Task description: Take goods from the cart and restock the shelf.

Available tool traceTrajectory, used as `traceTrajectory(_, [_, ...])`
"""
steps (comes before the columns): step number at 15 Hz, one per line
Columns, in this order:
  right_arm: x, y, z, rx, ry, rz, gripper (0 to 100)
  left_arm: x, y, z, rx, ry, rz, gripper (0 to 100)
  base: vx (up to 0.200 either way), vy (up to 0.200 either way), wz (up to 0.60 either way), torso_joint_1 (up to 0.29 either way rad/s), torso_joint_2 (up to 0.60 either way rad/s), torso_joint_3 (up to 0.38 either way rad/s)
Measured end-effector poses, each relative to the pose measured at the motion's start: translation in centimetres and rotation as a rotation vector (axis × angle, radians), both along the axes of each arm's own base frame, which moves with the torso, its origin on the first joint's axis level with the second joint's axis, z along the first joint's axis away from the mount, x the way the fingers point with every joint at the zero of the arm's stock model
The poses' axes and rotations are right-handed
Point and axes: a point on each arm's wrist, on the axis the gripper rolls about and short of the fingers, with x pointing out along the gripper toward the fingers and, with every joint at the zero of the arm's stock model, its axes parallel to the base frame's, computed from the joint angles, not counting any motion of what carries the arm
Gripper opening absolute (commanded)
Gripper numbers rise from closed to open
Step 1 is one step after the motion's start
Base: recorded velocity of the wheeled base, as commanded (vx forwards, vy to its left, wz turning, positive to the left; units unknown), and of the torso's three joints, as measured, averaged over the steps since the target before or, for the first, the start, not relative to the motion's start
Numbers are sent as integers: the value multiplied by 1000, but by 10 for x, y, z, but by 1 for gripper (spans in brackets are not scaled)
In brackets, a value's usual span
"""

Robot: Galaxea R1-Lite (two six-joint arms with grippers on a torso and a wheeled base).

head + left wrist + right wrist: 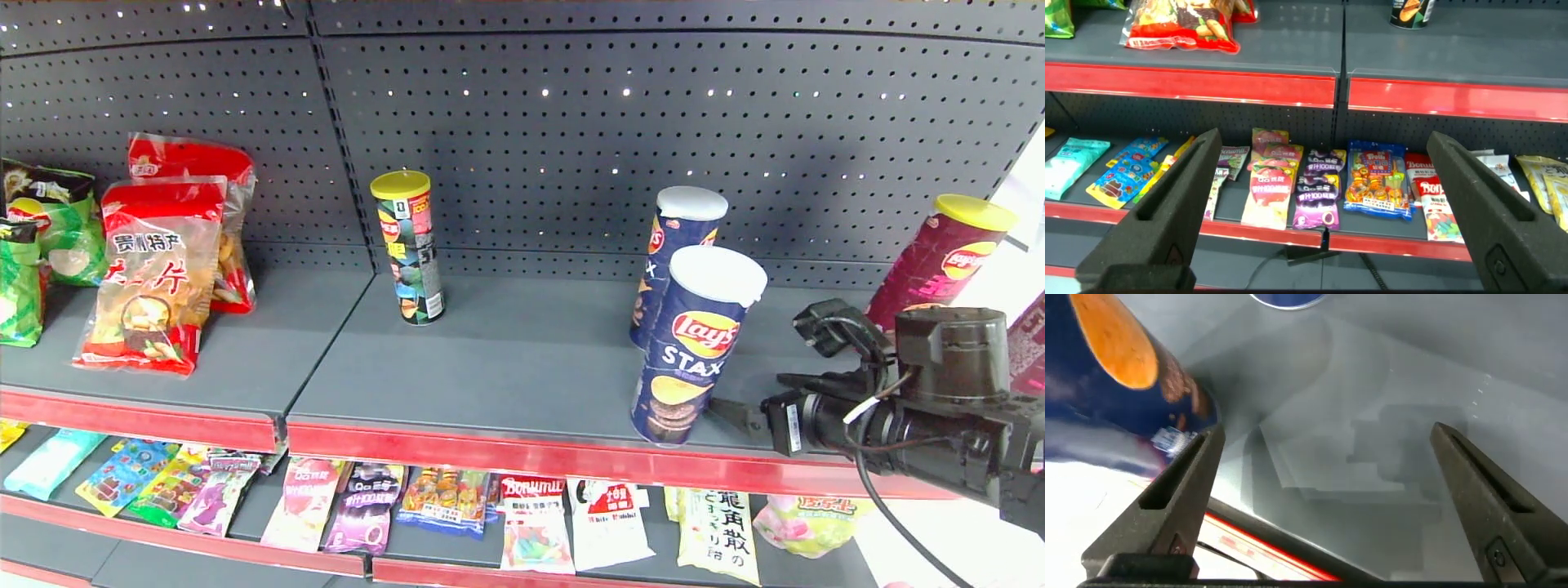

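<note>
Right claw (1324,434): spread wide, empty, just beside front blue canister (694,347) on shelf (506,359); left claw (1323,140): spread wide, empty.

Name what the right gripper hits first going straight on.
Probably the front blue can, close beside one open jaw; the right gripper itself aims at bare shelf deck. Depth unclear.
</note>
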Motion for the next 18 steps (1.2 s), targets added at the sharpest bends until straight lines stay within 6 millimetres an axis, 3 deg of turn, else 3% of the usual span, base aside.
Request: traceTrajectory(18, [-4, 13, 1, 1, -6, 54, 100, 0, 0, 0, 0, 0, 0, 100, 0, 0, 0, 0, 0, 0])
